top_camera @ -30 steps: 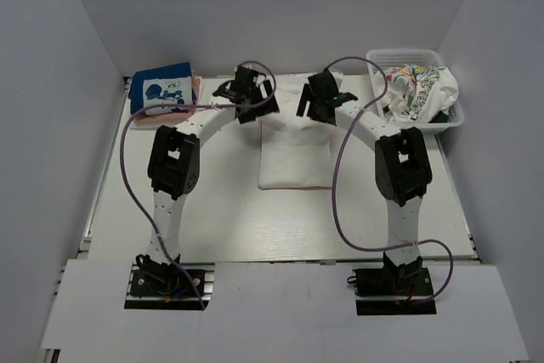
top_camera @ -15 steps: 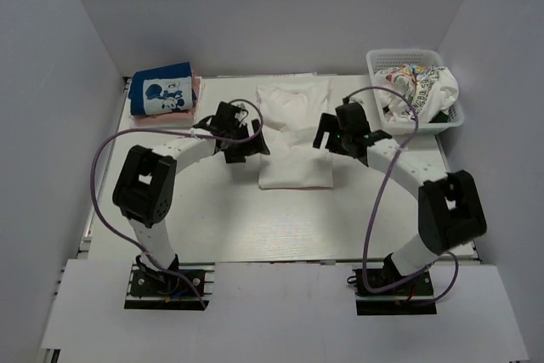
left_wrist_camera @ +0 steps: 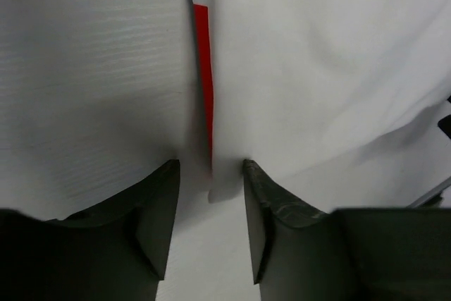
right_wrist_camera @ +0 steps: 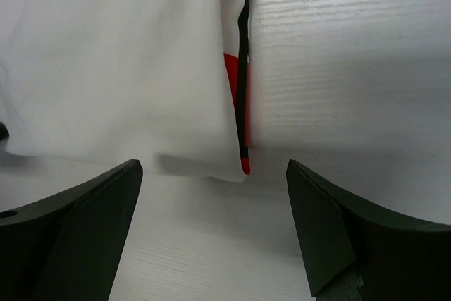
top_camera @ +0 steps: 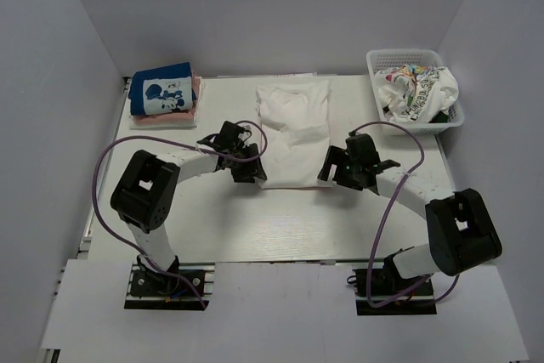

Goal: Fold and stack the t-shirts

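- The large plain white cloth t-shirt (top_camera: 293, 129) lies in the middle of the pale desk (top_camera: 212, 227), folded into a long strip that points away from the arms.
- The left jaws stand narrow around its near left corner. A gap shows between them, so I judge the cloth is not pinched yet.
- The right jaws stand wide around the near right corner and hold nothing.
- Both sit low there, probably to lift this end and fold it over the far end.
- The folded blue t-shirt with a mouse panel (top_camera: 161, 91) lies on a pink t-shirt (top_camera: 196, 91) at the far left, likely the stack.
- A white t-shirt with colourful prints (top_camera: 416, 87) waits in the white plastic mesh basket (top_camera: 399, 55).
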Motion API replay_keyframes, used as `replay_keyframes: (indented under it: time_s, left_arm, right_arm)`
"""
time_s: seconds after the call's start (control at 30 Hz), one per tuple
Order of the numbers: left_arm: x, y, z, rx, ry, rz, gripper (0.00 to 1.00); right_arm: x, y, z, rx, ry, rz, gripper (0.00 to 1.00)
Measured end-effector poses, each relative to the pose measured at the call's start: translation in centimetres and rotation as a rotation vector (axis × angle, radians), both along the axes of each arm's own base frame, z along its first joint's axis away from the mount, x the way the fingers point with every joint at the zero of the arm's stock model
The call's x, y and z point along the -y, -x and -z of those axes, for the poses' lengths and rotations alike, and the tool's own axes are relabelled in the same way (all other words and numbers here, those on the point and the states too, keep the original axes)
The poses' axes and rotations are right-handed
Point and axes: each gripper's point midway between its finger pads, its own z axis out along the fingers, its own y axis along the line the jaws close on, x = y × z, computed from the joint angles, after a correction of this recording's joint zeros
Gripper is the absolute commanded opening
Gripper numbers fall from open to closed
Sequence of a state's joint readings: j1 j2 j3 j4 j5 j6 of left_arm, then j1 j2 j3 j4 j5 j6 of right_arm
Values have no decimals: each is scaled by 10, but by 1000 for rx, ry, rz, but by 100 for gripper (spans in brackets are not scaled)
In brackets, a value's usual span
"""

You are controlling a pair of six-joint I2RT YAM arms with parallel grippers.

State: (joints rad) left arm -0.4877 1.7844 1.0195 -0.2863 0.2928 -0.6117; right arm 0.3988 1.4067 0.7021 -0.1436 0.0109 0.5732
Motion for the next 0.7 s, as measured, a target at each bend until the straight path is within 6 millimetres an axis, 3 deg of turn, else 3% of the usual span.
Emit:
replay_keyframes:
  time_s: [0.1,0.13,0.2,0.27,0.33,0.43,0.47,0.6,0.7]
  left_arm:
    - [6,-1,4,-3,16,9,37]
    - [8,-1,5,-6,24,13,30]
    - [13,0,8,-13,36,26,11]
    - [18,1,10,-18,44,40,1]
    - [20,3,10,-18,47,51,0]
    - [21,5,10,-10,42,56,0]
    - [21,5,10,-3,40,57,0]
    - [21,14,10,6,37,67,0]
    - [19,29,10,-4,27,86,0]
  right_arm:
    - [-4,-6,1,9,-28,-10,65]
    - [-6,-6,4,3,-37,-16,51]
    - [-7,-5,11,-20,-36,-20,44]
    - [-7,-2,19,-50,-31,-22,45]
    - [-7,0,21,-63,-33,-25,50]
    - [-8,2,21,-60,-46,-30,47]
    - [-9,3,21,-57,-52,-31,42]
    - [-8,13,26,-73,-68,-34,0]
    - [-8,23,24,-79,-86,-35,0]
